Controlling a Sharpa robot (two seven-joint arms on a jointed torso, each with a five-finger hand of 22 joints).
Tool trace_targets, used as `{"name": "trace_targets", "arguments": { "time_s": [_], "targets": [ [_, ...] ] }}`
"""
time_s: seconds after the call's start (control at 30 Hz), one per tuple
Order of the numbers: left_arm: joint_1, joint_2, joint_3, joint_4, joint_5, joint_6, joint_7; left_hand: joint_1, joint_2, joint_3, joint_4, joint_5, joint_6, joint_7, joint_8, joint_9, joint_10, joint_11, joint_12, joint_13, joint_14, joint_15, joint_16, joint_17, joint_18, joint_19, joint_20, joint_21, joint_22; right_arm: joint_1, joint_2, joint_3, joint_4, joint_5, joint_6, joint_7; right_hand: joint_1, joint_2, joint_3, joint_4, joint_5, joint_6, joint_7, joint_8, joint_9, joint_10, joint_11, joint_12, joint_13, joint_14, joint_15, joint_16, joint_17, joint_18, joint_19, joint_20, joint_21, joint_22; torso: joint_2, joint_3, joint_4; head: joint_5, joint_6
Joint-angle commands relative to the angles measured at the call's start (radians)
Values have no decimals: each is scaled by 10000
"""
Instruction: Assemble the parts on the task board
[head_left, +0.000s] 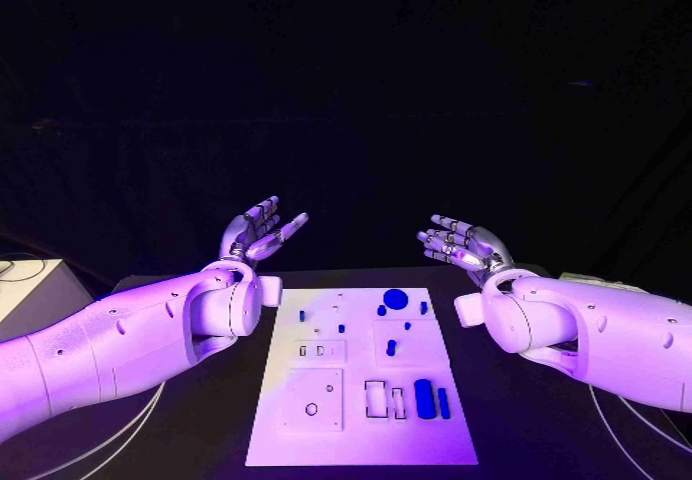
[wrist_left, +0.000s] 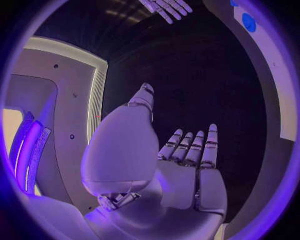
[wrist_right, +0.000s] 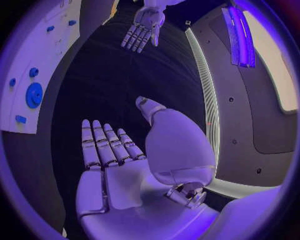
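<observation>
Two hands raised above the far end of the counter (head_left: 173, 440), neither touching anything. Left hand (head_left: 260, 232): palm up, fingers (head_left: 268, 210) close together, nothing held; wrist view confirms open palm (wrist_left: 187, 175). A pale box-like object (head_left: 26, 290) sits at the left edge, well apart from the arm. Task board (head_left: 361, 445) lies flat in the middle of the counter, between the two forearms. Parts on it: a round blue disc (head_left: 395, 297) near the far edge, small blue pieces (head_left: 342, 326) below it, a longer blue bar (head_left: 424, 397) and a thin one (head_left: 444, 402) just beside it toward the near right. Right hand (head_left: 462, 243): fingers loosely apart, empty; wrist view likewise (wrist_right: 119, 170). Nothing lies between either hand and the board.
</observation>
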Motion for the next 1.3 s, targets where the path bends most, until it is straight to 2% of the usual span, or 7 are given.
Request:
{"name": "trace_targets", "arguments": {
  "time_s": [0.03, 0.3, 0.43, 0.57, 0.93, 1.13, 1.3],
  "targets": [
    [38, 47, -8, -64, 139, 870, 398, 553, -88, 28, 151, 44, 186, 779, 82, 31, 176, 43, 64, 23, 193, 58, 80, 30, 227, 228, 93, 65, 30, 157, -28, -121, -105, -776, 1463, -618, 681, -55, 275, -169, 42, 523, 1457, 128, 68, 640, 40, 70, 48, 635, 21, 99, 76, 208, 515, 69, 103, 63, -1, 1, -2, -1, -3],
    [45, -211, -10, 111, 155, 1167, 274, 536, 357, 312, 126, -60, 794, 1011, 237, 133, 930, 309, 170, 93, 725, 244, 192, 116, 131, 361, 182, 146, 68, 274, 84, -167, -756, -3598, 1199, -950, 1389, -247, 778, -936, -196, 3516, 1209, 811, 505, 4152, -343, 444, 233, 3678, -499, 749, 442, 744, 3327, 21, 990, 383, 82, -60, -29, -69, -165],
    [52, -407, -10, 252, 8, 1388, 202, 513, 979, 762, 42, -178, 2415, 1150, 680, 403, 4009, 686, 674, 317, 4091, 62, 1077, 632, 268, 2631, 199, 853, 425, 389, 123, -164, -925, -5517, 1025, -1306, 1503, -452, 1210, -1152, -192, 5011, 931, 1178, 706, 5215, -653, 487, 209, 4630, -827, 1061, 557, 848, 4138, -213, 1390, 466, 262, -62, -7, -109, -185],
    [60, -673, -9, 506, -299, 1676, 65, 607, 1187, 1031, -122, -203, 4799, 1089, 1350, 795, 6502, 252, 1187, 393, 5893, -483, 2085, 1152, 742, 4043, 88, 1807, 784, 541, 134, -158, -959, -7506, 1051, -1769, 1495, -686, 1490, -1274, -219, 5640, 650, 1361, 783, 6142, -975, 401, 199, 5877, -1291, 1538, 800, 806, 5172, -726, 2151, 783, 483, -81, 41, -210, -173],
    [69, -1576, -3, 1826, -1077, 2929, 111, 783, 911, 1888, -114, -222, 5862, 586, 1749, 966, 8376, -424, 909, 365, 8644, -1479, 4971, 3270, 741, 6063, -967, 4202, 1990, 775, 203, -134, -806, -11696, 1545, -3238, 1216, -1206, 1230, -1124, -137, 6551, 85, 1487, 955, 8194, -1768, 296, 349, 9124, -2370, 3613, 2666, 811, 7133, -1820, 4789, 2305, 1013, -195, 219, -433, -44],
    [76, -2048, 38, 2568, -1193, 3088, -1, 634, 585, 2519, -74, -226, 5930, 529, 1719, 1011, 8853, -502, 558, 427, 8089, -1576, 7563, 5116, 705, 5643, -1159, 6095, 3288, 805, 336, -114, -774, -13187, 1984, -3990, 1200, -1477, 1571, -966, -75, 6657, -48, 1361, 1087, 8504, -1935, 222, 512, 9482, -2542, 5753, 4478, 776, 7557, -2020, 6053, 3209, 1270, -274, 344, -531, -6],
    [80, -2271, 69, 2900, -1381, 3173, -309, 456, 419, 2923, -140, -215, 6164, 380, 1921, 1213, 9203, -648, 587, 501, 8257, -1730, 8918, 5800, 733, 5598, -1283, 7752, 4371, 811, 512, -109, -823, -13983, 2290, -4390, 981, -1726, 1879, -696, 174, 6810, -80, 1348, 1326, 8358, -1908, 222, 568, 9469, -2519, 8834, 7277, 303, 8377, -2049, 9346, 7174, 1403, -325, 462, -611, 28]
  ]
}}
